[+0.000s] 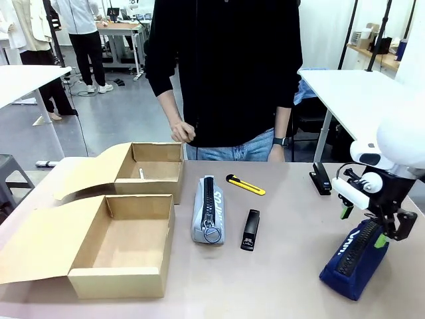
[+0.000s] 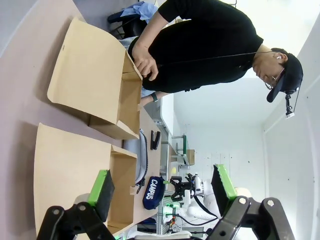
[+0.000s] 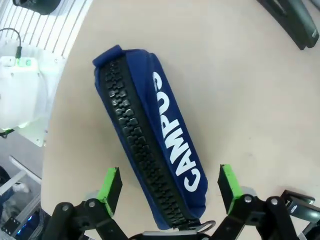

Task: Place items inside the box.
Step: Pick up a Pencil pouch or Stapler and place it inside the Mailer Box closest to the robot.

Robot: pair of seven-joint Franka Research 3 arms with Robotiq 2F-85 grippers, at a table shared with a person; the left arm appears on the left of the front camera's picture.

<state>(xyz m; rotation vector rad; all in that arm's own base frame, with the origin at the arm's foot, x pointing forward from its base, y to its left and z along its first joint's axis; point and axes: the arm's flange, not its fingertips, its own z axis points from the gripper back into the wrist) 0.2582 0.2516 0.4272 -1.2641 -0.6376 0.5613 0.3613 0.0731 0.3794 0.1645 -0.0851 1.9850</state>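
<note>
With right tool released astride pouch, well right of box: lower squarely, clench across the zip at mid-length, lift clear of table, then carry left over box rim.

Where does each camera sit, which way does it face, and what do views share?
Front view: fixed between the arms, facing across the table to the person; right end effector at the navy pouch.
Left wrist view: rolled sideways, looking along the boxes; open left end effector below.
Right wrist view: looking down; open fingers straddle the navy pouch.
Shared: the navy pouch everywhere.
</note>
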